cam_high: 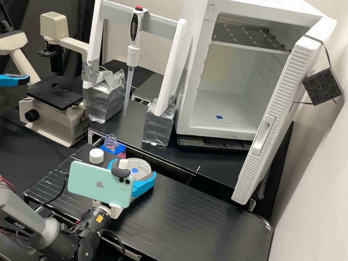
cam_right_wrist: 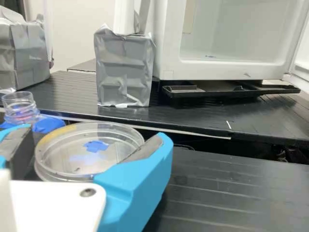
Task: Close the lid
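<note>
One round clear dish (cam_right_wrist: 89, 155), with one blue mark (cam_right_wrist: 95, 146) showing through it, lies flat on the black bench (cam_high: 188, 228), its broad face up (being round, it has no long axis). It sits between the two blue fingers of the one gripper (cam_high: 134, 168), which stand wide, one to either side of the dish; whether their pads press on its rim I cannot tell. Just beside the dish, one open-necked bottle (cam_high: 110, 140) stands upright in one blue holder (cam_high: 119, 149), and one white cap (cam_high: 96, 155) lies near the bottle. Farther out are two silver-wrapped blocks (cam_right_wrist: 124, 70) under the two white uprights of a stand, one pipette (cam_high: 132, 53) hanging tip down, one microscope (cam_high: 52, 118) and one white cabinet (cam_high: 207, 119), door swung open.
</note>
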Tool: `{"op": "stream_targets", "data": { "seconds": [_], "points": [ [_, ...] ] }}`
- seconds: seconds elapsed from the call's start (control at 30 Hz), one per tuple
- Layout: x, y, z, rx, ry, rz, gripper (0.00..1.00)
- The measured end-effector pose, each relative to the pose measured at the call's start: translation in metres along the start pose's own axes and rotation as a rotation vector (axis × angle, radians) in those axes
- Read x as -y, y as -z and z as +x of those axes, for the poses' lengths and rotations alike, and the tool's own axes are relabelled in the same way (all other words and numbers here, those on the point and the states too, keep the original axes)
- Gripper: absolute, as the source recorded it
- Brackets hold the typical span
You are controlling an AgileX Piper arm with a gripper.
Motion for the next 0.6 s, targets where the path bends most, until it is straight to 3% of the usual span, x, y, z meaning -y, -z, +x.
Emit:
{"op": "stream_targets", "data": {
  "seconds": [0.1,0.23,0.37,0.53,0.6],
  "points": [
    [-0.003,0.003,-0.004,0.003,-0.019,-0.001,1.00],
    [-0.006,0.008,-0.008,0.001,-0.051,-0.038,1.00],
    [-0.008,0.016,-0.008,-0.030,-0.080,-0.053,1.00],
    [-0.013,0.025,-0.009,-0.076,-0.154,-0.045,1.00],
    [-0.014,0.028,-0.008,-0.093,-0.179,-0.028,1.00]
  ]
}}
